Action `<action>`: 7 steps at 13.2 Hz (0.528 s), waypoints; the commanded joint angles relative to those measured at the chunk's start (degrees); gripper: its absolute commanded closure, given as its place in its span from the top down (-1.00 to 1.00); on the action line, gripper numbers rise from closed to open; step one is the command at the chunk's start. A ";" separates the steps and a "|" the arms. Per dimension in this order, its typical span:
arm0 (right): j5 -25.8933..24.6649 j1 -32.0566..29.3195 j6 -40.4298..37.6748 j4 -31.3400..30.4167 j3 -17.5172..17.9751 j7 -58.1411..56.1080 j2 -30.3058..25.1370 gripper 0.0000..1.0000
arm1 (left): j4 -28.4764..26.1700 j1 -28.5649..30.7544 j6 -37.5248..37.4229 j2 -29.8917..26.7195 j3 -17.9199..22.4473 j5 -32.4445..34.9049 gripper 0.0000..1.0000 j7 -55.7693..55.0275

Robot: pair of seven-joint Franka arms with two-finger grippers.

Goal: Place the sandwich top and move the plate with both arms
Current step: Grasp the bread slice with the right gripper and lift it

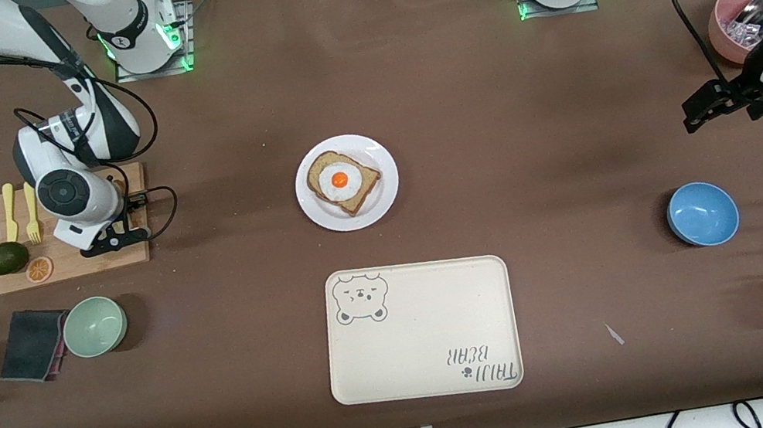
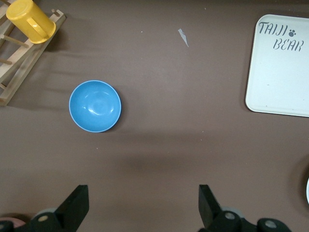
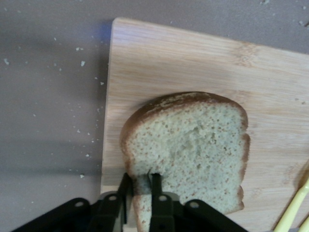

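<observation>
Grabbing step: right tool (image 3: 140, 193) pinched onto an edge of the sandwich top (image 3: 190, 150), lying on the cutting board (image 3: 159, 63) at the right arm's end of the tabletop. Left tool (image 2: 144, 205) wide open, waiting over bare tabletop near the blue bowl (image 2: 94, 106). Next up, probably: lift, carry over to the egg toast (image 1: 343, 181) on the plate (image 1: 383, 202), mid-tabletop.

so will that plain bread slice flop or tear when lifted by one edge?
Likely some sag: the slice is thin and soft-crumbed, and the right tool pinches only one edge. The crumb already looks dented at the pinch, so it might tear there. Probably light, so a slow lift off the board should hold.
</observation>
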 commanded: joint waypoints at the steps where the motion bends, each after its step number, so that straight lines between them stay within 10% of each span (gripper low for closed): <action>1: -1.11 -0.59 0.54 0.29 0.25 1.06 0.87 -1.00 | 1.88 0.03 -0.74 1.00 -0.20 0.61 1.00 -0.61; 7: -0.23 -0.15 -14.88 10.11 2.70 0.53 0.08 -1.00 | 1.88 -0.05 -0.74 1.18 -0.29 0.61 1.00 -0.61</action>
